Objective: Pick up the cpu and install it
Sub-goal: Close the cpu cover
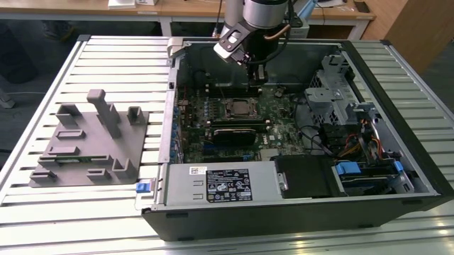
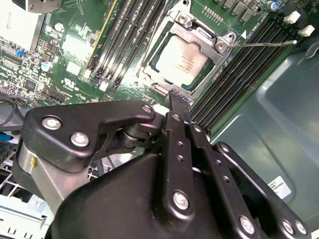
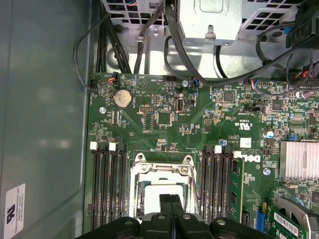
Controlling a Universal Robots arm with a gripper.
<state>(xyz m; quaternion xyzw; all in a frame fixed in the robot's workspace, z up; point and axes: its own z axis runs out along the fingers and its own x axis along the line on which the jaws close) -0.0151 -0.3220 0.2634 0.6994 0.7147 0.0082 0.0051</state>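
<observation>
Hanging over the green board (image 1: 280, 125) inside the open computer case (image 1: 284, 220), your claw (image 1: 257, 79) has its two fingers (image 3: 166, 204) pressed flat together with nothing between them. The chip (image 2: 181, 59) already lies in its socket, pale top up with a metal frame (image 2: 202, 32) around its edges. The fingertips sit near one edge of that socket, not touching the chip.

Memory slots (image 2: 124, 35) run along both sides of the socket, and a thin lever rod (image 2: 264, 44) juts out from the frame's corner across one bank. In the exterior view a smooth black plate-like part stands beyond the memory slots next to the socket, with cables (image 1: 354, 143) and a drive cage (image 1: 337, 90) to the exterior view's right. Out on the slatted table (image 1: 106, 58) — well apart — stands a grey fixture (image 1: 89, 143).
</observation>
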